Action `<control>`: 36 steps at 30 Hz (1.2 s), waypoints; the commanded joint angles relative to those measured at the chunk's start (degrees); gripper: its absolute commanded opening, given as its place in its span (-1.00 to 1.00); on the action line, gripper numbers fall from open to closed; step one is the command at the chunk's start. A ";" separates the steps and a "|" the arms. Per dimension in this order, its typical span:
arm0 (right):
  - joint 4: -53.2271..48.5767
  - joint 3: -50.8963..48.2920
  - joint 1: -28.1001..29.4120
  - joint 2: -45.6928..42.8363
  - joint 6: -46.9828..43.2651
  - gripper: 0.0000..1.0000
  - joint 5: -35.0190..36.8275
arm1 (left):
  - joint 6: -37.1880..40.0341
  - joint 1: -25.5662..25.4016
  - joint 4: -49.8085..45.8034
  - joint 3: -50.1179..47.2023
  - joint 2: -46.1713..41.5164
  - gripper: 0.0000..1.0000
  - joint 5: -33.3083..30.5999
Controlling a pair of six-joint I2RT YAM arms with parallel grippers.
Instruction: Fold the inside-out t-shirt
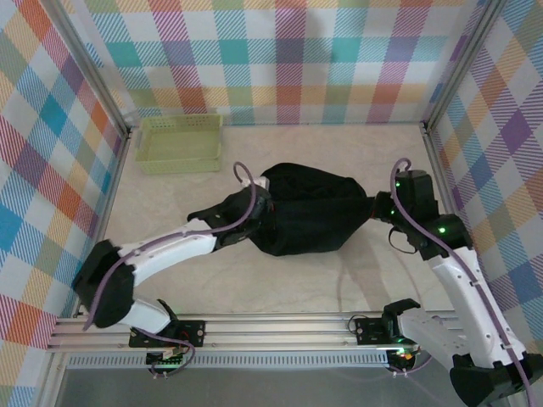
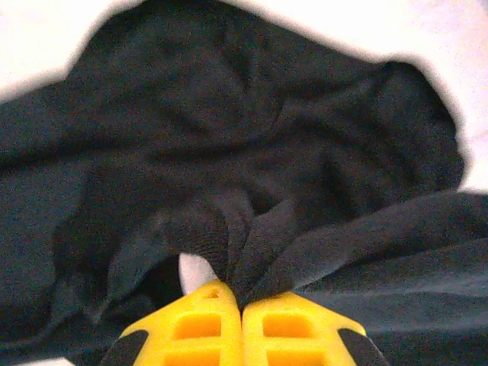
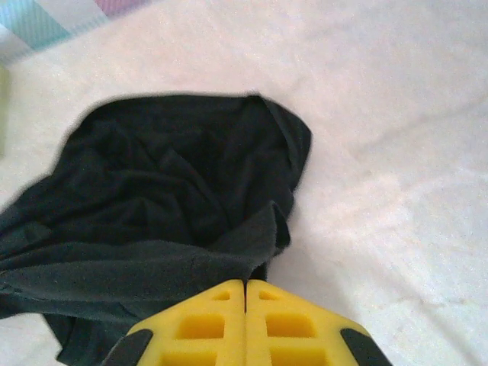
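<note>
Loosely bunched, the black t-shirt lies wrinkled.

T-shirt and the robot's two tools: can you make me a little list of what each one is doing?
t-shirt: black, bunched, stretched between the two tools
left tool: shut, pinching the t-shirt's left end
right tool: shut, pinching the t-shirt's right end
basket: pale green, back left of the table, apart from the t-shirt
folded: not yet
</note>
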 commanded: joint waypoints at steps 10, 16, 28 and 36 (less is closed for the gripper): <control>3.79 2.45 10.11 11.99 -2.70 -1.00 0.13 | 4.23 5.85 -16.74 3.78 -1.72 -1.00 -1.62; 7.73 2.01 15.71 22.59 -2.05 -1.00 -1.84 | 2.14 5.99 -16.25 1.29 2.59 -1.00 -3.45; 15.68 -17.65 8.96 14.70 5.77 -1.00 -4.87 | -3.19 10.60 -6.37 -10.96 -0.58 -1.00 3.65; 7.73 -12.44 5.95 8.17 6.28 -1.00 7.05 | -1.59 7.05 0.30 -8.38 -3.87 -1.00 9.08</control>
